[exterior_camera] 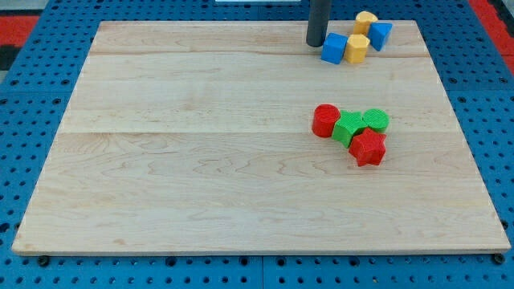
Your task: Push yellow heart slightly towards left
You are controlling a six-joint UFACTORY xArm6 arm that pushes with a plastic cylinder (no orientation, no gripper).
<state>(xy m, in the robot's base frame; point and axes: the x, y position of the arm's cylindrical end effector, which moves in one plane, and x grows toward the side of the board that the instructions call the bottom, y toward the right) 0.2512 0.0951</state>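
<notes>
The pale wooden desk [201, 160] lies on a blue board with holes [32, 120]. No claw shows; my tip [316, 43] stands near the desk's top edge, just left of the blue cube [334, 48]. The yellow heart [366, 20] sits near the top right corner.

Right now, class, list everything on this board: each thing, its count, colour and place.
Board: one, pale wood, fills the view.
Blue blocks: two, top right, cube and another.
Yellow blocks: two, top right, one between the blues, one behind; the one behind is the heart.
Red blocks: two, right of centre, cylinder, star.
Green blocks: two, between the reds.
My tip: one, dark, just left of the blue cube.
</notes>
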